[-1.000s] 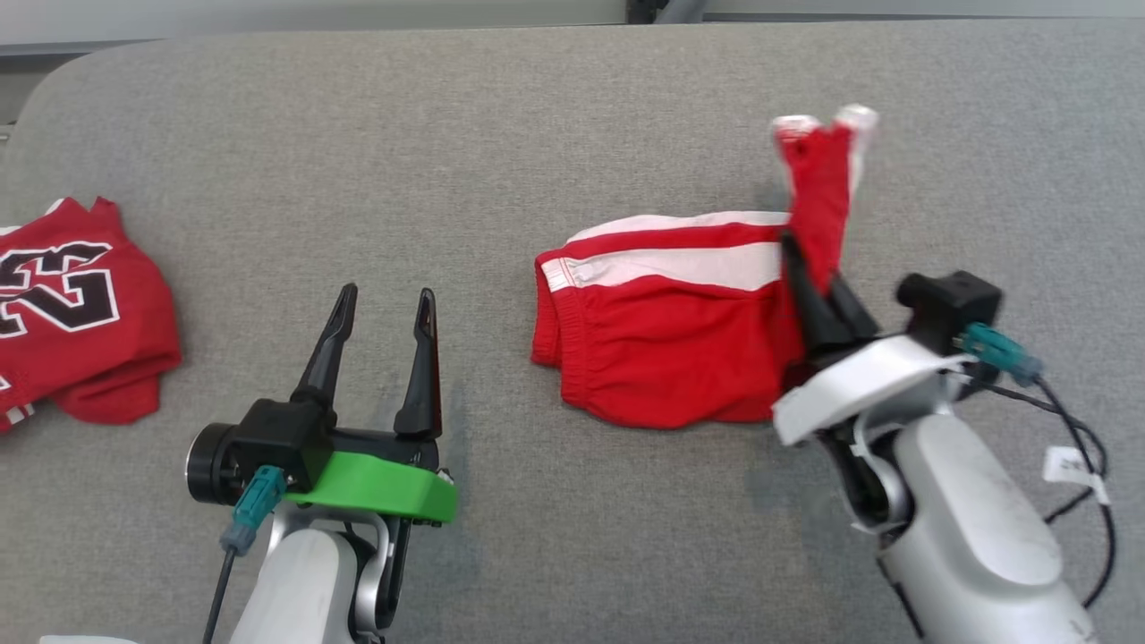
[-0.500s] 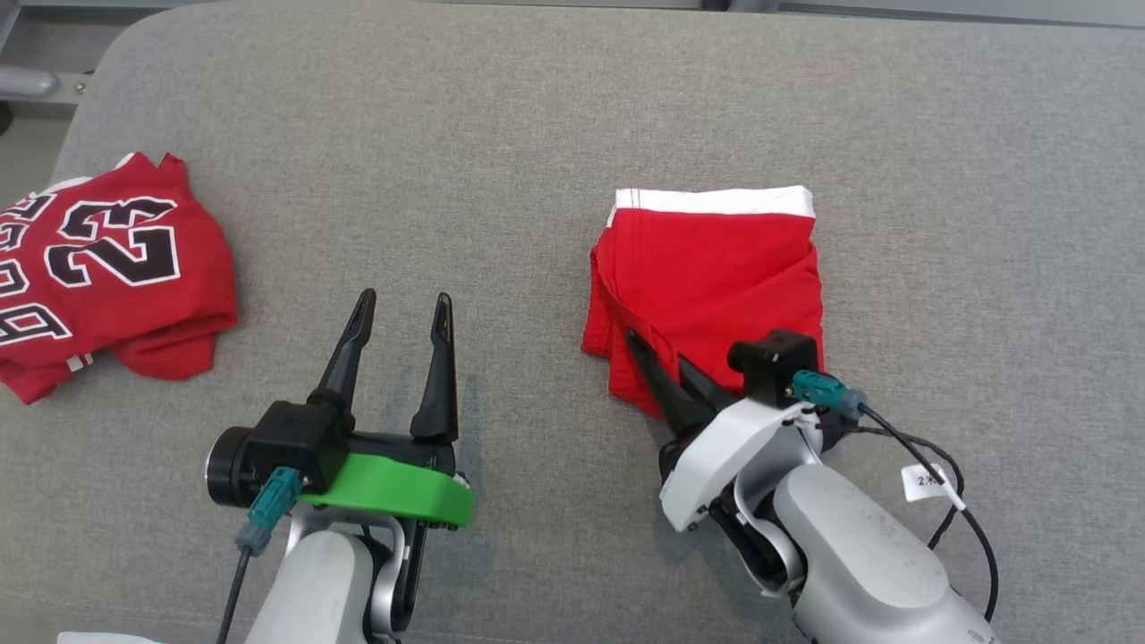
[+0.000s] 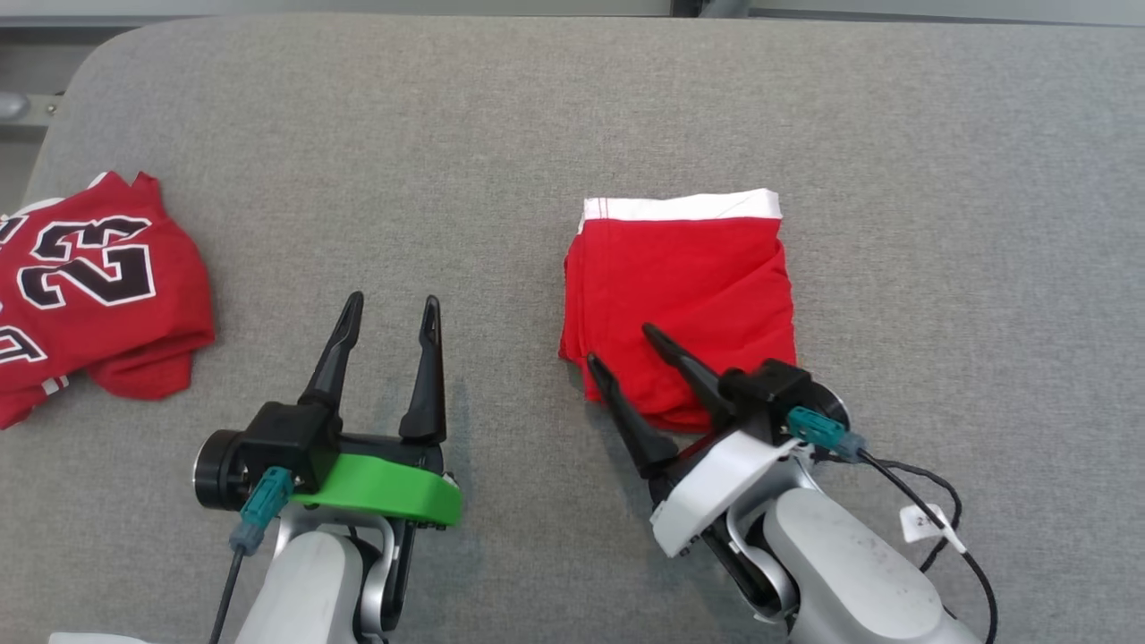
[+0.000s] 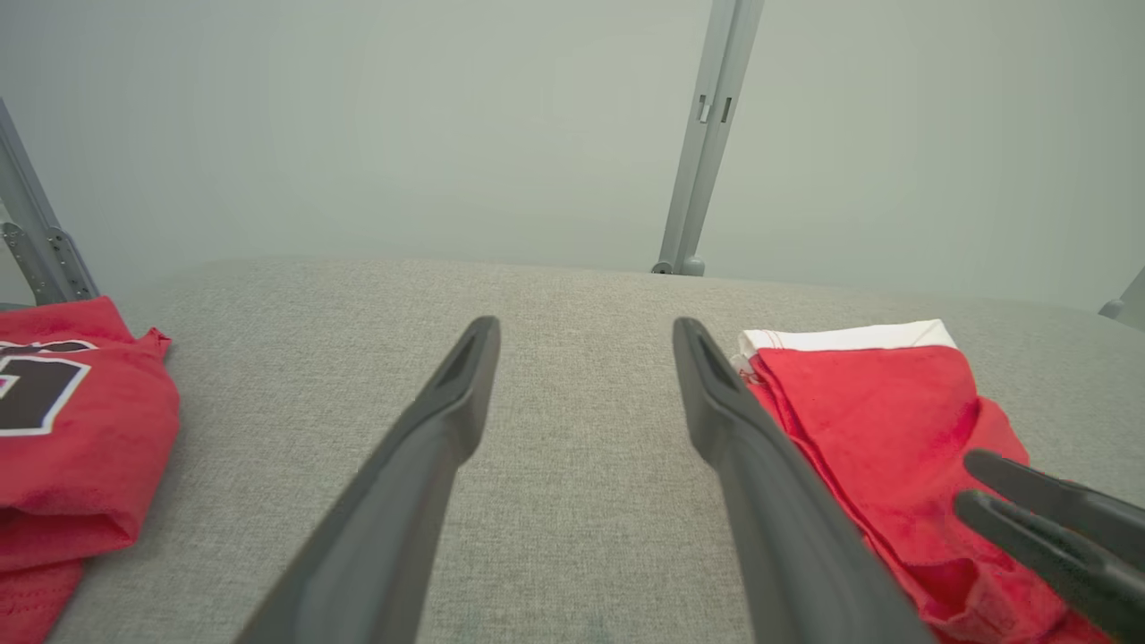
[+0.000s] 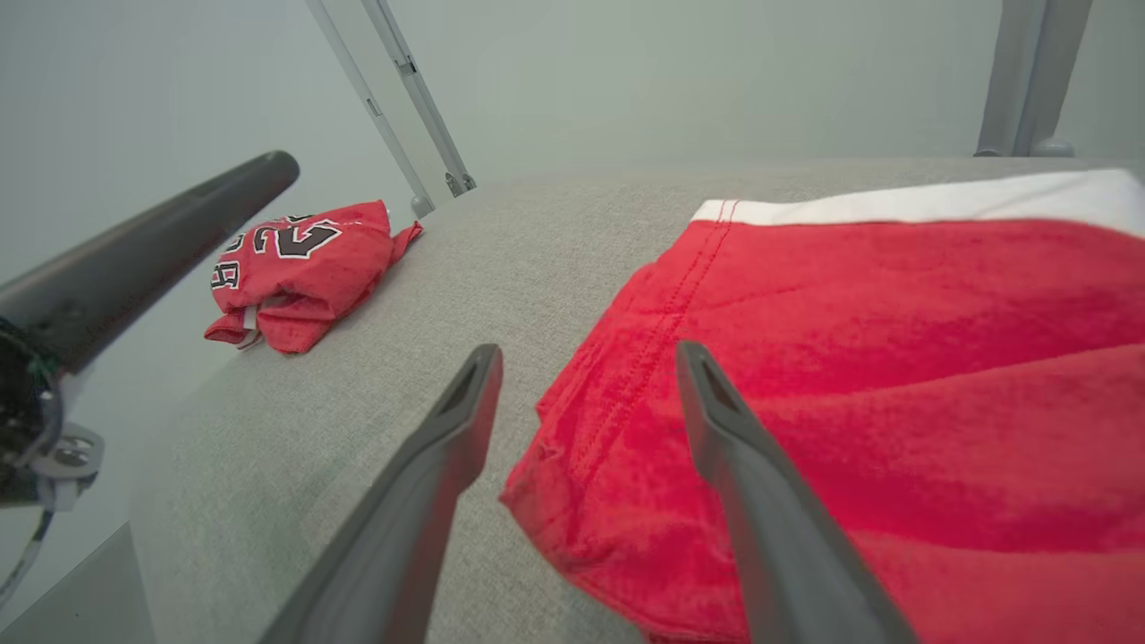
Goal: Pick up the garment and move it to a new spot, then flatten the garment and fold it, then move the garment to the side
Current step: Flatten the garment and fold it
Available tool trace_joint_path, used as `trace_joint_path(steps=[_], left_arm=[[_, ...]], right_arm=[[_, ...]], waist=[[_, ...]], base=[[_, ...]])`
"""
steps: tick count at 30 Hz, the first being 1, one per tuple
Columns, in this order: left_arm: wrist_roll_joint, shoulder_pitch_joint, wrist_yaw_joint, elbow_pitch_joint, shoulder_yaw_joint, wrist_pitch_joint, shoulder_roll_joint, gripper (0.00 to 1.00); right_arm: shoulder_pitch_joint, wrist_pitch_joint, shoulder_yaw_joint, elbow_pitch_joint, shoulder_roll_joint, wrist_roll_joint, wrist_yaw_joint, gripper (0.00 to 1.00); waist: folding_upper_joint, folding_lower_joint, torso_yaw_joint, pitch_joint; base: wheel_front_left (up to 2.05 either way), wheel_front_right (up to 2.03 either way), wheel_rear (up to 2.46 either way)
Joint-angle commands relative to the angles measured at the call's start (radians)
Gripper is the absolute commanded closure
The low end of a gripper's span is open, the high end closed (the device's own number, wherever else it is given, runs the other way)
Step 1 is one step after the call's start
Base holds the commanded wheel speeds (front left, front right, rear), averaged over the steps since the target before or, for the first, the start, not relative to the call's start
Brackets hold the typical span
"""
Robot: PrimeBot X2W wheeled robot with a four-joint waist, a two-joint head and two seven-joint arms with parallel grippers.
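The garment [image 3: 684,286] is a pair of red shorts with a white band along its far edge, folded into a rough square on the grey table. It also appears in the left wrist view as the garment [image 4: 886,420] and fills much of the right wrist view as the garment [image 5: 894,358]. My right gripper [image 3: 617,347] stands open at its near left corner, one finger over the cloth, the other just off its edge; nothing is held. Further left, my left gripper [image 3: 392,300] is open and empty above bare table.
A crumpled red jersey [image 3: 80,286] with black and white numbers lies at the table's left edge, also seen as the jersey [image 5: 295,268]. The grey padded table [image 3: 537,116] ends in a rounded corner at far left. Metal posts [image 4: 702,134] stand behind it.
My right gripper laid the raised flap of the garment over into a folded square, then opened and let go. The camera also shifted between frames.
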Motion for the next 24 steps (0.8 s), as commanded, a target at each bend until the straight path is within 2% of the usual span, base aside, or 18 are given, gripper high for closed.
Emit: trace_joint_path(steps=[1, 7, 8, 17, 24], left_arm=[[0.012, 0.007, 0.008, 0.001, 0.009, -0.007, 0.011, 0.00], [0.014, 0.041, 0.024, -0.010, 0.025, -0.006, 0.036, 0.00], [0.014, 0.041, 0.024, -0.010, 0.025, -0.006, 0.036, 0.00], [0.008, 0.091, 0.044, -0.054, 0.041, 0.029, 0.076, 0.00], [-0.002, 0.136, 0.051, -0.084, 0.048, 0.057, 0.106, 0.00]], right_arm=[[0.030, -0.011, -0.033, -0.033, -0.002, -0.020, -0.001, 0.00], [0.123, -0.018, -0.189, -0.151, -0.002, -0.077, -0.001, 0.00], [0.123, -0.018, -0.189, -0.151, -0.002, -0.077, -0.001, 0.00], [0.223, -0.008, -0.464, -0.258, -0.030, -0.164, -0.001, 0.00], [0.291, 0.034, -0.567, -0.287, -0.052, -0.197, -0.001, 0.00]], waist=[[0.0000, 0.0000, -0.020, -0.021], [0.0000, 0.0000, -0.054, -0.064], [0.0000, 0.0000, -0.054, -0.064], [0.0000, 0.0000, -0.086, -0.111], [0.0000, 0.0000, -0.093, -0.155]], base=[[0.00, 0.00, 0.00], [0.00, 0.00, 0.00], [0.00, 0.00, 0.00], [0.00, 0.00, 0.00], [0.00, 0.00, 0.00]])
